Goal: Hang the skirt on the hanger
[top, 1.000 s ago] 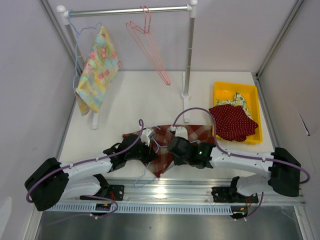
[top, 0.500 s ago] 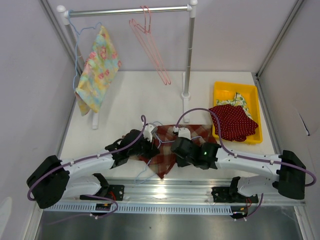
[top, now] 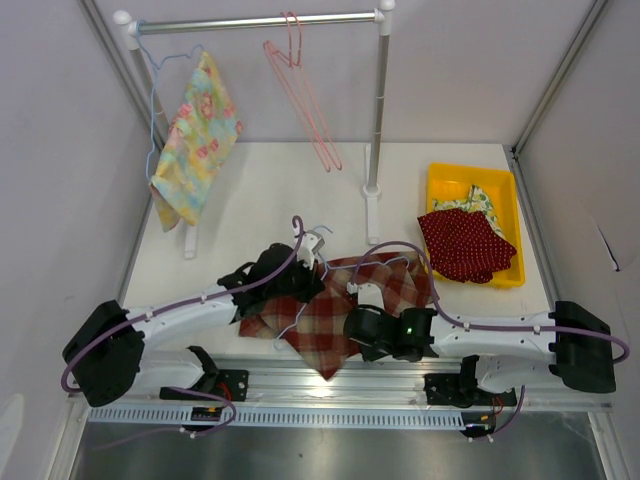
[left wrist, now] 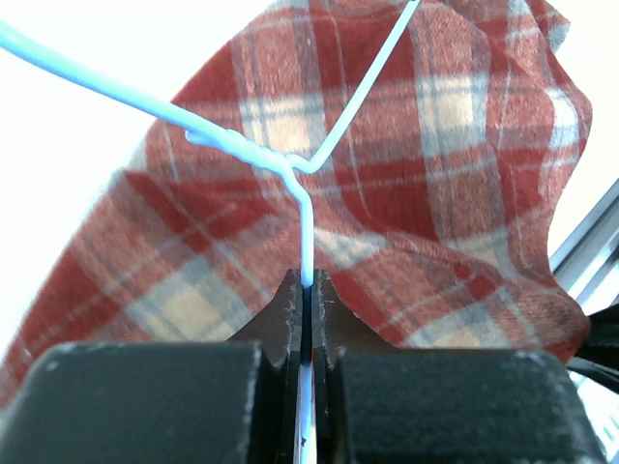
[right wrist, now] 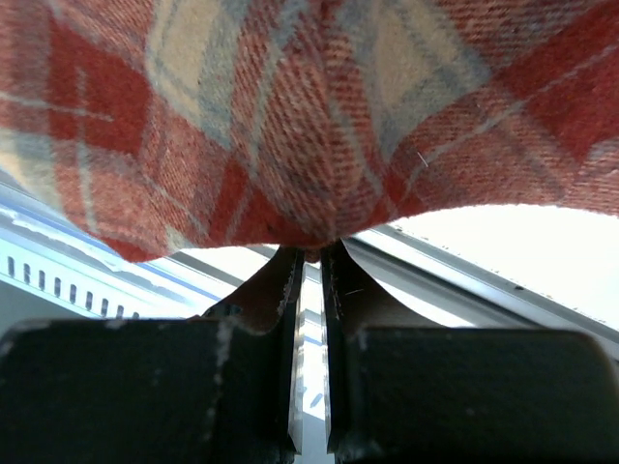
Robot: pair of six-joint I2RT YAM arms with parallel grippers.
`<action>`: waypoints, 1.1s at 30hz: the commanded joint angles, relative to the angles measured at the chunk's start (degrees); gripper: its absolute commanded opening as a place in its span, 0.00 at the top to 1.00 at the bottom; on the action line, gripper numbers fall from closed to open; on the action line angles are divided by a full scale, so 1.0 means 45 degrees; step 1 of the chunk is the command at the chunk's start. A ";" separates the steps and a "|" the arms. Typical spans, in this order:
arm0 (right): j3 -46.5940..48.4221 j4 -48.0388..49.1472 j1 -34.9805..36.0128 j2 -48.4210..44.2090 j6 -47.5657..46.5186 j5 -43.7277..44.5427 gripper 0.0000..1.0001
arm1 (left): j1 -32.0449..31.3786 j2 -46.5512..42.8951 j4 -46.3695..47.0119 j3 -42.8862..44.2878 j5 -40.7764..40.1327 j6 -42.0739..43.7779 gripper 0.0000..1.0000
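My left fingers (left wrist: 293, 295) clamp the pale blue wire hanger (left wrist: 306, 232) by its neck; my right fingers (right wrist: 288, 275) pinch the red plaid skirt (left wrist: 435, 193) by its edge, low over the desk (top: 260, 190)

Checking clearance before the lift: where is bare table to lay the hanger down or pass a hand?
Bare tabletop lies behind the plaid skirt, between the rack's left foot and its right post. Crowded: front centre, where the left gripper pinches the blue wire hanger and the right gripper the skirt, beside the yellow bin.
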 commanded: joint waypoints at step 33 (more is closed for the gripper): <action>0.3092 0.1699 0.0233 0.0321 -0.3010 -0.0700 0.32 | 0.2292 0.0714 -0.3564 0.5267 0.1877 0.2284 1.00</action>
